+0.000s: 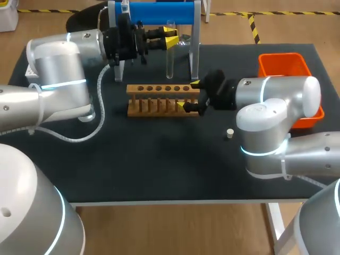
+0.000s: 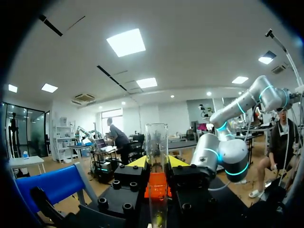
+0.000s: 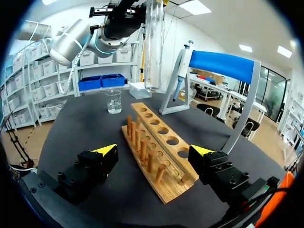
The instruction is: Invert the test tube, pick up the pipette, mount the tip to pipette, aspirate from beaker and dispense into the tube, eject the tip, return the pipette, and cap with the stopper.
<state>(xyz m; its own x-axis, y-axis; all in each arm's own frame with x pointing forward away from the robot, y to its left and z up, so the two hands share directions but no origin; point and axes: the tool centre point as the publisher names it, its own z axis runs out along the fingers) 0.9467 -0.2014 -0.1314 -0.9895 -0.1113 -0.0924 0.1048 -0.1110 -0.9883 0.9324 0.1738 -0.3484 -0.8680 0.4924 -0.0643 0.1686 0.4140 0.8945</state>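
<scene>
Left claw (image 1: 169, 38) is clenched on the test tube (image 1: 170, 61) and holds it upright over the far side of the bench (image 1: 159, 170). It grips near the top, and the left wrist view shows the glass pinched between both yellow tips. From the right wrist view the tube's rounded end points down and the mouth seems to face up. It hangs above and just beyond the far side of the wooden rack (image 1: 159, 100), clear of it.

Right claw (image 3: 153, 152) is released. Its fingers straddle the right end of the rack, one on each side, and neither looks to be touching the wood.

Pipette (image 3: 183, 71) hangs on the blue-topped stand (image 1: 159, 13), far of the rack. Beaker (image 3: 114, 102) sits on the bench left of the rack. Stopper (image 1: 229, 133) lies alone, near and right of the rack. Orange bin (image 1: 284, 66) is at the far right.

My reading is that the inverting step is about done and the tube needs seating.

- Centre the tube's round end over one hole before descending.
- Keep the tube plumb, since a tilt would catch the hole's edge.
- Lower slowly and release only once the glass is bearing in the rack.
- The right claw could close on the rack to stop it skating.
</scene>
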